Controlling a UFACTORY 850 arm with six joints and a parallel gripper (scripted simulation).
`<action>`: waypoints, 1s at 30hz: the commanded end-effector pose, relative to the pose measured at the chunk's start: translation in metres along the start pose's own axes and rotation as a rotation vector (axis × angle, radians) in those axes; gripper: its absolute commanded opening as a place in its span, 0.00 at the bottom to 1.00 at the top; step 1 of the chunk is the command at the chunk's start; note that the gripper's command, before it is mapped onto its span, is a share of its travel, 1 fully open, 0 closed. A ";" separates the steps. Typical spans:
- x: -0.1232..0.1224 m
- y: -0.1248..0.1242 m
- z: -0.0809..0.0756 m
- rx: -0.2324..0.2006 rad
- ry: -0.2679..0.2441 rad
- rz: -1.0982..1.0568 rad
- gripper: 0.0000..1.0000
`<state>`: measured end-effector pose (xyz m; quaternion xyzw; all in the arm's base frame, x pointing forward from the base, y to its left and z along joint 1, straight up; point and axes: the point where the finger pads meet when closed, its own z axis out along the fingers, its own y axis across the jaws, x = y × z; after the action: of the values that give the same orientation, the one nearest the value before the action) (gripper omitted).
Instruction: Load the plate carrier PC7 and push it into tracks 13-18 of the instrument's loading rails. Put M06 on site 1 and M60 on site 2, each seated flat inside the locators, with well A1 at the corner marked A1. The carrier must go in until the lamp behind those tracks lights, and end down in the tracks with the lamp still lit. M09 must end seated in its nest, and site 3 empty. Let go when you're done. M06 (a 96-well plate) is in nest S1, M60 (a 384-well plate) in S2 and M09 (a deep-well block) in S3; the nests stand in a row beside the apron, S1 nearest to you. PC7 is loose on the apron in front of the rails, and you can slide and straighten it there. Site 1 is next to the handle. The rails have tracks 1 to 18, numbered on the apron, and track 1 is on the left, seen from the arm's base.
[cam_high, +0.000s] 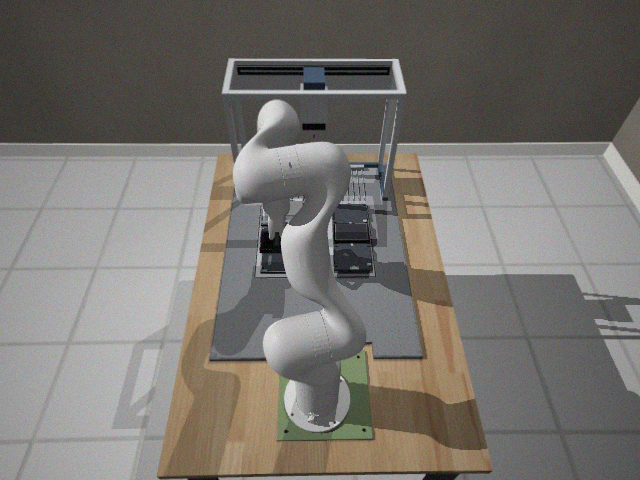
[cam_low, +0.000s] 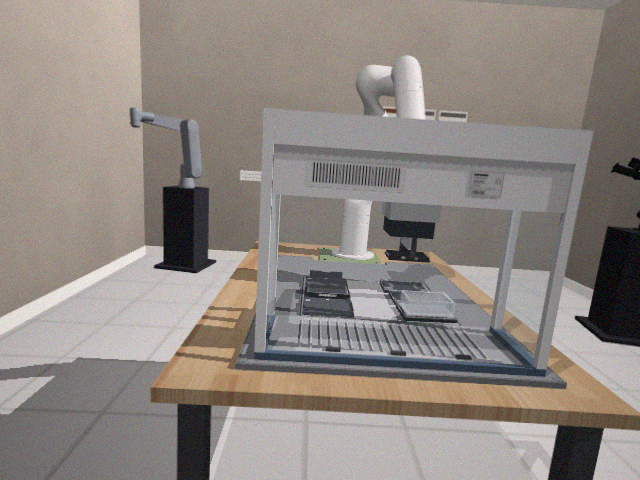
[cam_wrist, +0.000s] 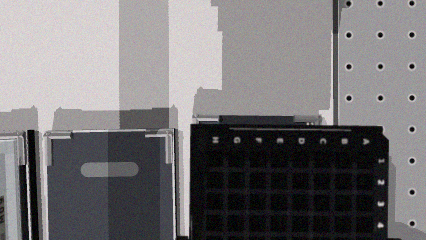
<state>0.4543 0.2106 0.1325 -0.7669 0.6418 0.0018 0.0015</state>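
Note:
My gripper (cam_low: 408, 249) is shut on M06, a black 96-well plate (cam_wrist: 290, 182), and holds it above the nest row on the table. The plate fills the lower right of the wrist view, with row letters along its top edge and column numbers down its right edge. In the top view the gripper (cam_high: 272, 235) is mostly hidden behind my arm. An empty grey nest (cam_wrist: 110, 185) with corner locators shows left of the plate in the wrist view. The carrier PC7 (cam_high: 353, 244) lies on the apron in front of the rails (cam_low: 392, 338). A clear plate (cam_low: 426, 303) sits in the nest row.
The instrument's grey frame (cam_low: 413, 155) stands over the rails at the far end of the table. A dark head (cam_low: 410, 219) hangs under its beam. A dotted grey panel (cam_wrist: 382, 100) lies at the right of the wrist view.

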 end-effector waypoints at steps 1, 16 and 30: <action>0.000 -0.001 -0.007 0.002 -0.001 0.000 0.00; 0.000 -0.001 -0.018 0.002 -0.001 0.000 0.00; 0.060 -0.006 -0.018 0.002 0.000 -0.009 0.00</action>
<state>0.4663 0.1647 0.1490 -0.7697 0.6384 0.0015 0.0012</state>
